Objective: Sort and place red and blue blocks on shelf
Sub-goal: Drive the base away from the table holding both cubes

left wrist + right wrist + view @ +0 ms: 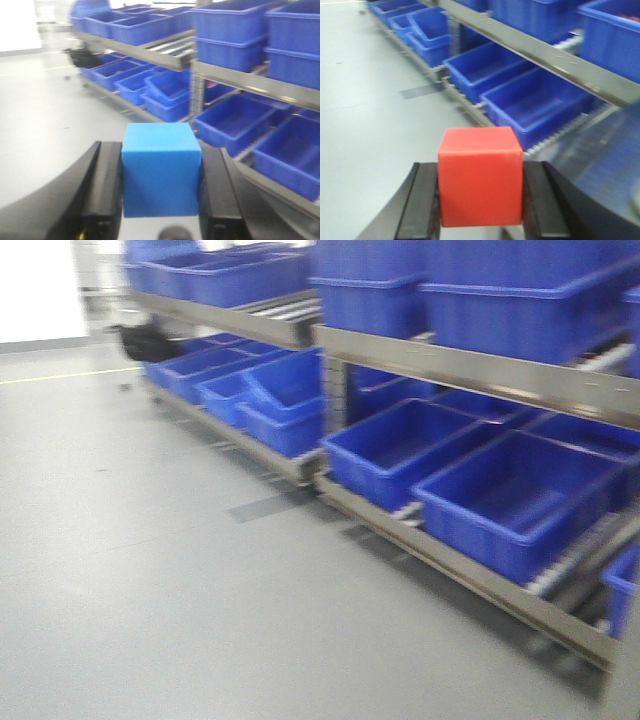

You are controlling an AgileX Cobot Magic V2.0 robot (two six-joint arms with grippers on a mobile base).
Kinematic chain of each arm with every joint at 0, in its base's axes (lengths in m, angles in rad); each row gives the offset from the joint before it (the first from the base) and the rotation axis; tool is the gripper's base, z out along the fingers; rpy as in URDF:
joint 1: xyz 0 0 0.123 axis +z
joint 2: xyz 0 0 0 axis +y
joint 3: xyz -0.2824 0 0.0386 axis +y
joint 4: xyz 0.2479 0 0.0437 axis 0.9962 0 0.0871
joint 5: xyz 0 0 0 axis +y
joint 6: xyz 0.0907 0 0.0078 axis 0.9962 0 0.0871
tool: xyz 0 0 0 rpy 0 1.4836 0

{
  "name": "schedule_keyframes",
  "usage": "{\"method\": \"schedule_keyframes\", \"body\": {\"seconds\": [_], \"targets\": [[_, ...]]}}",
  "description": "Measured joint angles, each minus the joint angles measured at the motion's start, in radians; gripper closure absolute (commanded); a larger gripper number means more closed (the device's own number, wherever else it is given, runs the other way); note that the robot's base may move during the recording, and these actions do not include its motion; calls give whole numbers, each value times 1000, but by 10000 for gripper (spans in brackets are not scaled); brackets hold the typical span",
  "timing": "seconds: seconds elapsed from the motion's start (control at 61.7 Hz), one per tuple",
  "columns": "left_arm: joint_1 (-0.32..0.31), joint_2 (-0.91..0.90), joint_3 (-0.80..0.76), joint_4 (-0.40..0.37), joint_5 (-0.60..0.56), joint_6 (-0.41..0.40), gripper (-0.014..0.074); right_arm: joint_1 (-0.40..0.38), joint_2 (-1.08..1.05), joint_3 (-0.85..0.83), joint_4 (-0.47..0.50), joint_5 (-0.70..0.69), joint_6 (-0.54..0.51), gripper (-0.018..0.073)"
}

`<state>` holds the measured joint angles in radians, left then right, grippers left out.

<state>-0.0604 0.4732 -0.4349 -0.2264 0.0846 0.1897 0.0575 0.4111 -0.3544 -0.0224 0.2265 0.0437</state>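
Left tool (161, 176) clamps blue block (160, 167); right tool (480, 187) clamps red block (480, 172). Shelf (480, 375) lies oblique: square up to its rail, hold both grips firm.

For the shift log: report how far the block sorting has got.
Done: both blocks are picked up. In hand: the left gripper is shut on the blue block, the right gripper on the red block. Left: neither is on the shelf, which stands ahead with blue bins; both placements remain.
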Motion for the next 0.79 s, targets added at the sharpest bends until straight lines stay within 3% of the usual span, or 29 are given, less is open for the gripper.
{"method": "schedule_keyframes", "body": {"seconds": [0.794], "targets": [[0,0,0,0,0,2,473,0,0,0,0,0,0,228]]}}
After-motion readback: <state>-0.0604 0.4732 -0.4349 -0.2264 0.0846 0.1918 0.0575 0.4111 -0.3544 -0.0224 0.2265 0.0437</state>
